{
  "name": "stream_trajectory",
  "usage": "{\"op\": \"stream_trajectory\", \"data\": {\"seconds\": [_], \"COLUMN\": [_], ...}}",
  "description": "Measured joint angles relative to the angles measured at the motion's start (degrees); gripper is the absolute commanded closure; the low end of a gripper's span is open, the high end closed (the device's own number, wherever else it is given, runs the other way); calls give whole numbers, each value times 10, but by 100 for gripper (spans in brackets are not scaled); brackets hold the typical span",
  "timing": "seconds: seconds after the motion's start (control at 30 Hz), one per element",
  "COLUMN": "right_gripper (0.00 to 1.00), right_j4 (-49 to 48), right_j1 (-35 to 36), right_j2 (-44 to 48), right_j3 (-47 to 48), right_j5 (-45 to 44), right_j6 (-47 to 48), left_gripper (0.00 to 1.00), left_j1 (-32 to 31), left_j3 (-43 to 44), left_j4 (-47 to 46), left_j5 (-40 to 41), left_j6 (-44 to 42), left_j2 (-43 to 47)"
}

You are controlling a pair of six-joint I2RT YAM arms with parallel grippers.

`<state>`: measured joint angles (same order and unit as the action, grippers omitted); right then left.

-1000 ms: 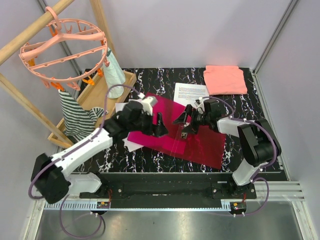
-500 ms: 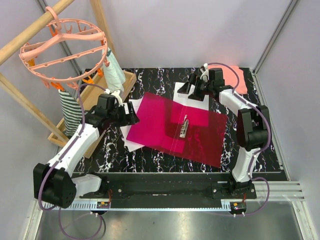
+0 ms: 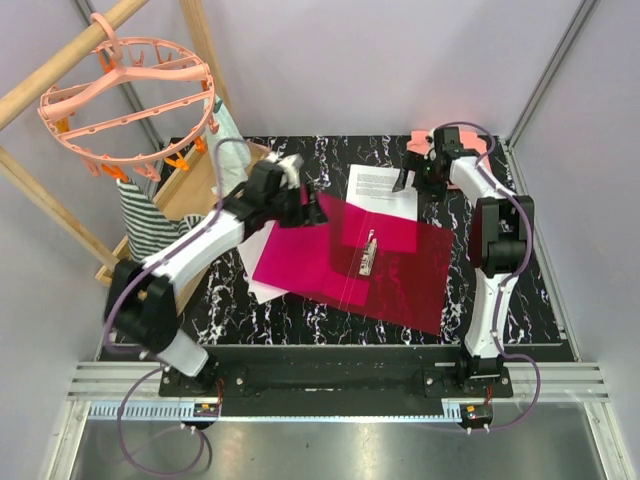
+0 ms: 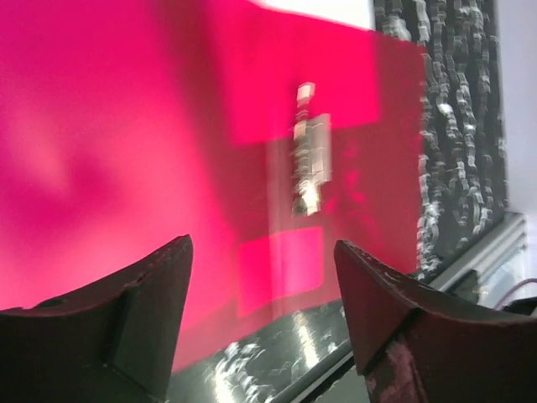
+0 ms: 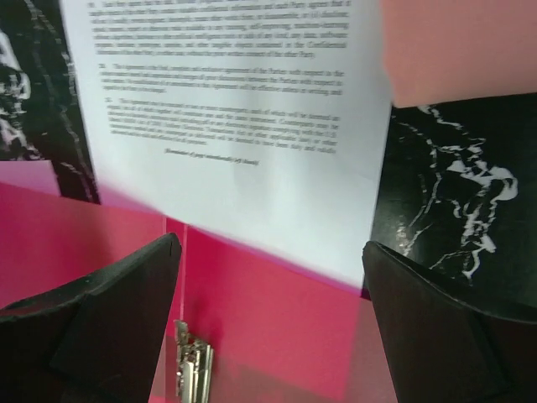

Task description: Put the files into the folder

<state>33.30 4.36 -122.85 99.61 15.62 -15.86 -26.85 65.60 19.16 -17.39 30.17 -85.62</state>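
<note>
Files, white printed paper sheets [image 3: 380, 188], lie flat at 12 o'clock of the open crimson folder [image 3: 400, 285], overlapping its far edge. Folded salmon-pink cloth [image 3: 470, 148] sits at 1 o'clock. Folder's long axis runs roughly 9-to-3 o'clock. Left gripper [image 3: 305, 205] and right gripper [image 3: 411, 179] hover, fingers spread, empty.

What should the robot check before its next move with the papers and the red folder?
1. Folder lies open and flat: ok.
2. Metal clip uncovered: ok.
3. Right gripper open, by the printed sheet: ok.
4. Left gripper open and empty: ok.
5. Printed sheet's near edge free of the folder: not ok.
6. Other white sheets out from beneath the folder: not ok.
</note>
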Motion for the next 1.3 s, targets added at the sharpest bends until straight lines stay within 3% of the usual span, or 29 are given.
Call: {"op": "stream_trajectory", "data": {"seconds": [0.1, 0.23, 0.27, 0.4, 0.67, 1.1, 1.17, 1.3], "right_gripper": [1, 2, 0, 0, 0, 0, 0, 0], "right_j4": [20, 38, 36, 18, -2, -37, -41, -51], "right_j1": [-3, -3, -3, -3, -1, 0, 0, 0], "right_j2": [-17, -17, -14, 19, 116, 176, 180, 188], "right_j3": [16, 9, 1, -82, -186, -225, -228, -232], "right_j5": [-12, -10, -7, 26, 82, 111, 113, 123], "right_j6": [14, 20, 18, 0, -18, -24, -26, -34], "left_gripper": [20, 12, 1, 1, 1, 20, 27, 53], "left_j1": [-32, -33, -30, -5, 138, 146, 145, 138], "left_j3": [85, 110, 111, 112, 104, 71, 59, 16], "left_j4": [-10, 13, 27, 81, 167, 184, 179, 163], "left_j5": [7, 49, 61, 85, 84, -19, -28, -46], "left_j6": [11, -6, -17, -63, -139, -151, -147, -135], "left_j2": [-91, -124, -123, -116, -104, -169, -167, -151]}}
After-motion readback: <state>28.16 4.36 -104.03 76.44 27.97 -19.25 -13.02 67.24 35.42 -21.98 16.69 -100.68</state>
